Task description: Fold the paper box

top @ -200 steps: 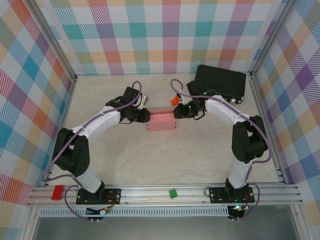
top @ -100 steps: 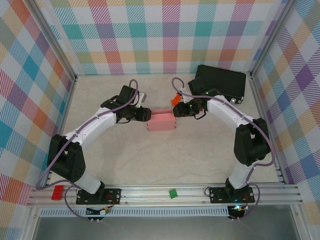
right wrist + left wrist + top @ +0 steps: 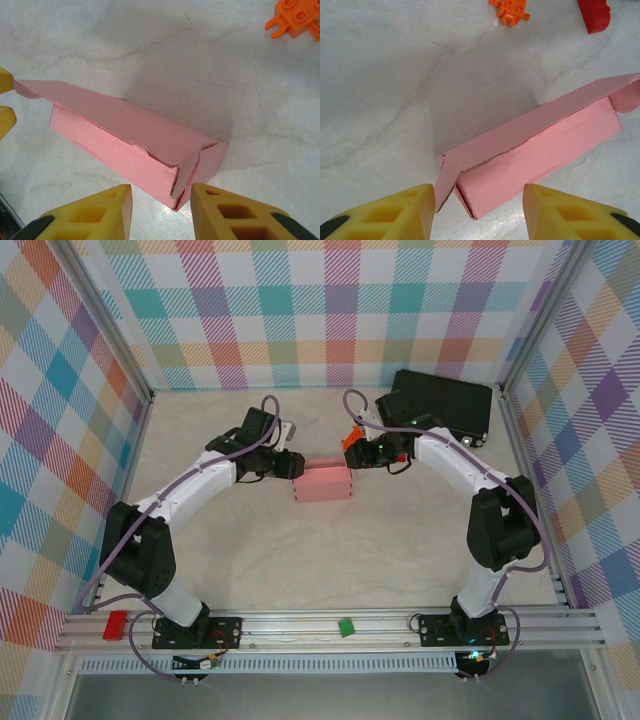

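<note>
The paper box [image 3: 323,484] lies long-ways between the left pincer [image 3: 477,197] and right pincer [image 3: 161,192]. Both are partly open, empty.

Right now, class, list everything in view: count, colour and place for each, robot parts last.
Light-pink thin-card paper box: one, pink, mid-table.
Rectangular black case: one, black, far right corner.
Studded orange plastic toy: one, orange, behind box.
Small red block: one, red, beside toy.
Small red piece: one, red, front rail, left.
Small green piece: one, green, front rail, middle.
Left gripper: one, yellow-fingered, open, box's left end.
Right gripper: one, yellow-fingered, open, box's right end.
</note>
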